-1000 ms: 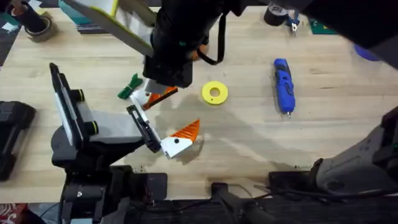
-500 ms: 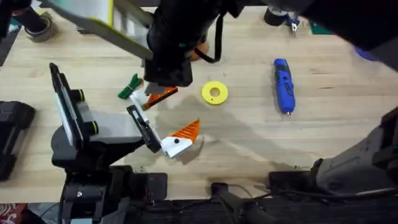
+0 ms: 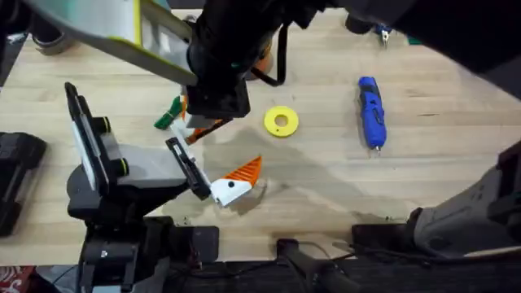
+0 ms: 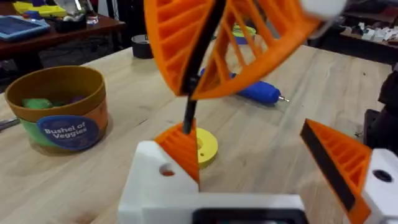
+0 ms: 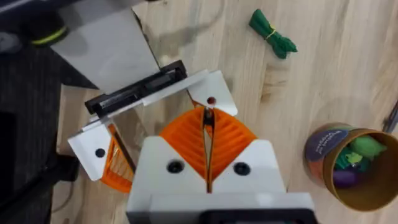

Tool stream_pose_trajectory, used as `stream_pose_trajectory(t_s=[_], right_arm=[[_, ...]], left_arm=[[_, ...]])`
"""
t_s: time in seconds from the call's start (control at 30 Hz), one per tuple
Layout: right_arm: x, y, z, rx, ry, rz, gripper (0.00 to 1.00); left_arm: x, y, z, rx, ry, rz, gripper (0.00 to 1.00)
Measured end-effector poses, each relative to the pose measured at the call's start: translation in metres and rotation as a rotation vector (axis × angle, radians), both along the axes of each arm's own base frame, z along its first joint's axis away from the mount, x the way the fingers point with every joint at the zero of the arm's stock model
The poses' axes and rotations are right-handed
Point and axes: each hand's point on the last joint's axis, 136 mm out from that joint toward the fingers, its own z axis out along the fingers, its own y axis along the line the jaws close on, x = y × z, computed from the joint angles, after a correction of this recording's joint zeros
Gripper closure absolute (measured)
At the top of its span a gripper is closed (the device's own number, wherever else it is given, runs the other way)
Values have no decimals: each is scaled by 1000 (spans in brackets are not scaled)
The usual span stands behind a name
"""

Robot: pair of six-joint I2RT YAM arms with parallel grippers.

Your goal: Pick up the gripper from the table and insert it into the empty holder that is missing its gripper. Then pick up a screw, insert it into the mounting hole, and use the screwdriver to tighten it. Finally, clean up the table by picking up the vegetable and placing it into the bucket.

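1. Right gripper: reaches across the table, pads pressed together on a thin dark piece. That piece runs down to the orange wedge sitting at the white mount of the left arm. I take the dark piece for the wedge's dark end, though this is not certain.
2. Left gripper: jaws stand wide apart, and the far mount already carries its own orange pad.
3. The mount's small hole looks unfilled. No screw can be made out on the table.
4. Risk: the wedge may be only part seated. If so, letting go could tip it out, or leave it skewed so the hole does not line up.
5. Risk: pulling away at an angle could drag the wedge back out with the pads.
6. Risk: the right arm hangs low over the green vegetable and the yellow disc, so a sideways move could knock either.
7. The blue screwdriver lies well apart on the right. The bucket, with toy greens inside, stands on the far side.
8. Surface: pale wood-grain table, flat. Behind it are a dark desk with clutter and a tape roll.
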Motion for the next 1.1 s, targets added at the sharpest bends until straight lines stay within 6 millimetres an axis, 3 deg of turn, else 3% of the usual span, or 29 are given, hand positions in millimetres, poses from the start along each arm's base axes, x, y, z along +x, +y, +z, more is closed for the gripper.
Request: stream_pose_trajectory(t_s=[1.1], right_arm=[[0,3,1,11,-7,3,996]], left_arm=[[0,0,0,0,0,0,15]])
